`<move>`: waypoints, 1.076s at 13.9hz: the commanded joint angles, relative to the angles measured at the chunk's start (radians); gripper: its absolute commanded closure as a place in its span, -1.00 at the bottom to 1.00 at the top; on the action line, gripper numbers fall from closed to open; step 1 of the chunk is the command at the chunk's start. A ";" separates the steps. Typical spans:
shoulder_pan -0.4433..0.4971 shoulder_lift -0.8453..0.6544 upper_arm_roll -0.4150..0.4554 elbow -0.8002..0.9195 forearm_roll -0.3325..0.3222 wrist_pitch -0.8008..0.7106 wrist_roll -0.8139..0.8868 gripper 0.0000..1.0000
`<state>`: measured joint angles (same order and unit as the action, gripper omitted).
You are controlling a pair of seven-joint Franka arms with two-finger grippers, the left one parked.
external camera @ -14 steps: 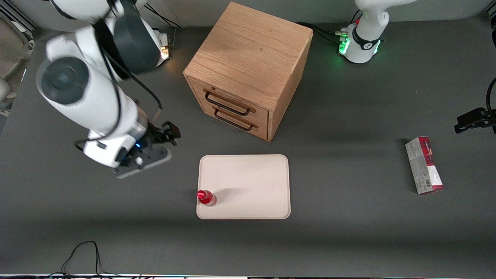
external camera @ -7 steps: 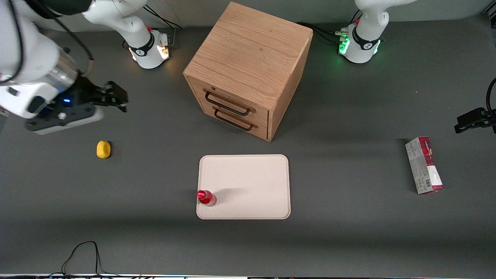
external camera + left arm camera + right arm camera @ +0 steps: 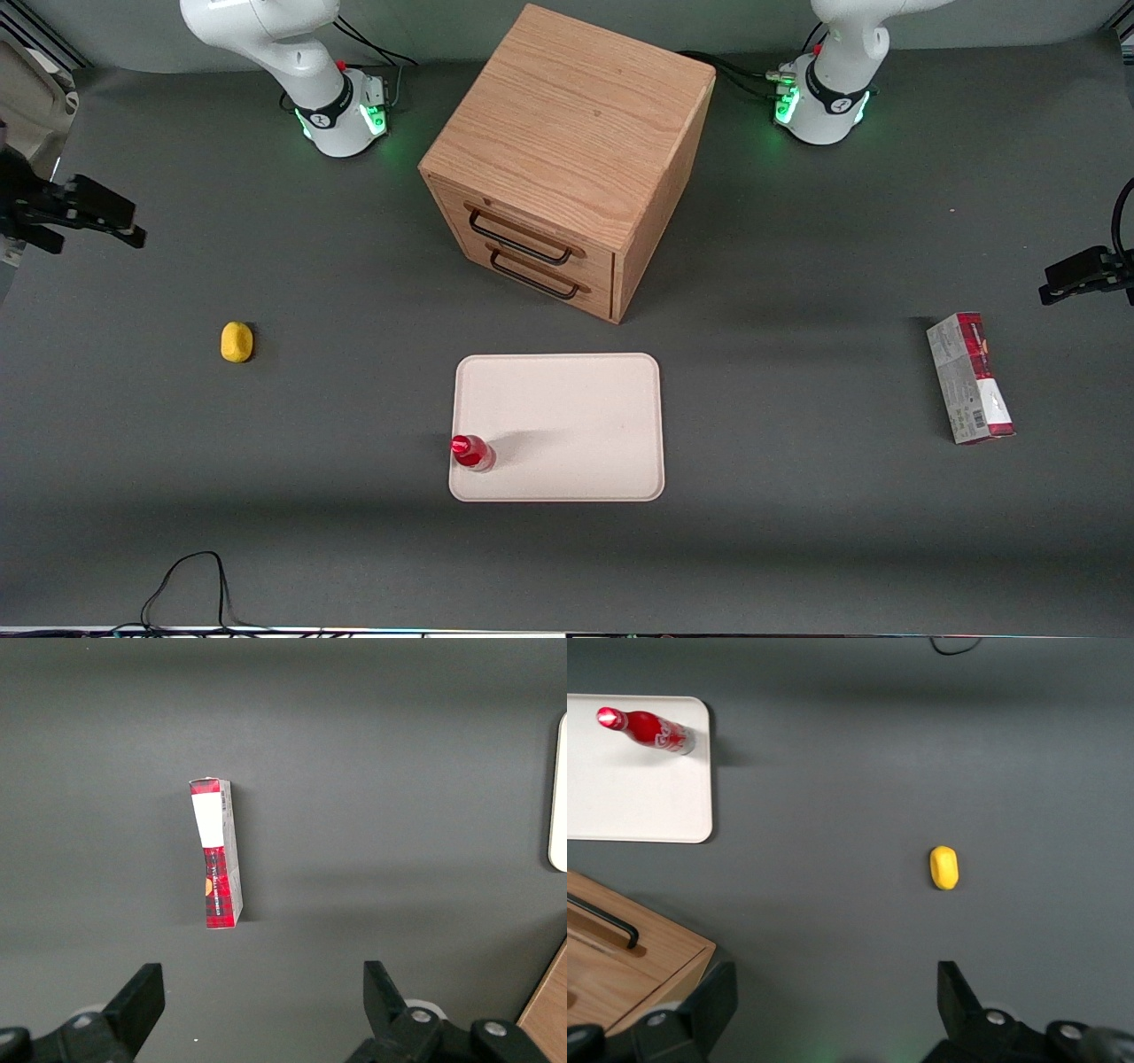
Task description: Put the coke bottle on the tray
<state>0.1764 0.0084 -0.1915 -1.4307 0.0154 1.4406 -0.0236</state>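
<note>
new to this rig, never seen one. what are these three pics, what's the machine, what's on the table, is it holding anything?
Two white robot arms are bolted to a dark table; only one works here. The big picture looks at the table from the front and high up. The other two come from cameras on each arm's wrist, looking down past the fingers.

The working arm's gripper hangs above the table's edge at its own end, fingers open and holding nothing.

On the table: a wooden drawer cabinet with two black handles, and nearer the front camera a pale tray. A small red coke bottle stands upright on the tray, close to one corner, so the placing looks done. A yellow lump lies toward the working arm's end; a red-and-grey carton lies toward the parked arm's end and shows small in the parked arm's wrist picture.
</note>
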 commanded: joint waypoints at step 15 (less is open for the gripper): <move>-0.149 -0.090 0.119 -0.139 -0.081 0.003 -0.075 -1.00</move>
<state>0.0413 -0.0538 -0.0916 -1.5493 -0.0536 1.4489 -0.0770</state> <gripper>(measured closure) 0.000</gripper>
